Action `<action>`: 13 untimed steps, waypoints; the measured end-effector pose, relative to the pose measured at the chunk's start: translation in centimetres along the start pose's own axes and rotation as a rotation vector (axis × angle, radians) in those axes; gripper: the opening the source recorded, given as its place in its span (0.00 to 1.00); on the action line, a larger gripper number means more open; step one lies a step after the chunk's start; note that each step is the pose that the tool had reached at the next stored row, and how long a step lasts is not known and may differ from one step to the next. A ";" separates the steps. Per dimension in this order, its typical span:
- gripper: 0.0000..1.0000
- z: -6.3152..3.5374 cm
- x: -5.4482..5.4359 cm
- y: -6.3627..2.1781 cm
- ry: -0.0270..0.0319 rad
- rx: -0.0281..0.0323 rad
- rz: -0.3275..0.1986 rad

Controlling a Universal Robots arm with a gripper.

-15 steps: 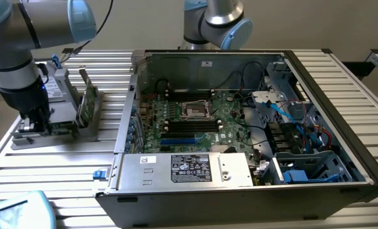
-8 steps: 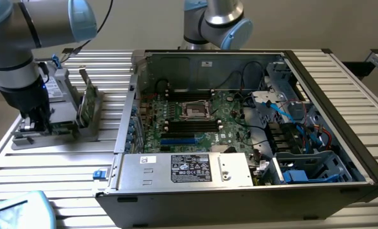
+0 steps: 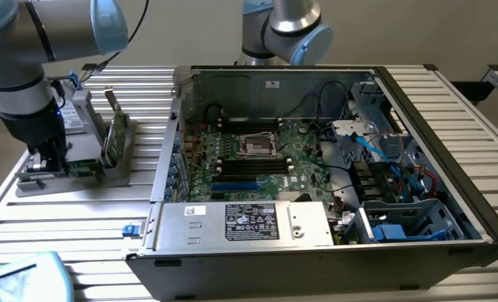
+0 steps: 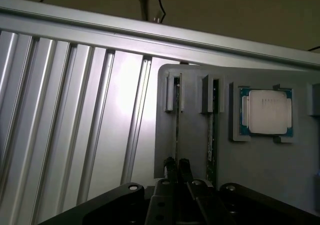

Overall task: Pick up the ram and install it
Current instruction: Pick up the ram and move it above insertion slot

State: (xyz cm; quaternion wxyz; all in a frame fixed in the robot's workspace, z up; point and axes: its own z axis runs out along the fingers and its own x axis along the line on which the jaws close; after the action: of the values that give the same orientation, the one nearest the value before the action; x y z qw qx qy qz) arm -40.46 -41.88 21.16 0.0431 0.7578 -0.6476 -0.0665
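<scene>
The white-and-black label on the power supply carries print and marks too small to read, as does the small sticker on the case's back wall; faint print on the processor cannot be made out either. The open case lies on the slatted bench, well apart from the end effector towards the exterior view's right, with its motherboard facing up and blue cables on its right side. A second arm stands behind the case. The end effector is down at a grey holder on the bench. The ram stands on edge in a holder slot, running straight out ahead of the fingertips, and the fingers are clenched on its near end, one against each face. Just beside it stands a second stick in the next slot, and beyond that the processor sits in its own recess. A taller green card stands upright in the holder near the end effector, on the side towards the case.
</scene>
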 end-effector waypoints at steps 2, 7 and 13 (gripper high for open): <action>0.14 -0.06 0.0 0.00 0.0004 0.0000 0.000; 0.14 -0.28 0.0 0.03 0.0020 -0.0001 0.000; 0.14 -0.83 -0.1 0.12 0.0043 -0.0007 0.001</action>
State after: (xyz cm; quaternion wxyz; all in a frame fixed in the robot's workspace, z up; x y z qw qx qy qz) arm -40.46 -41.86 22.00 0.0448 0.7577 -0.6478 -0.0651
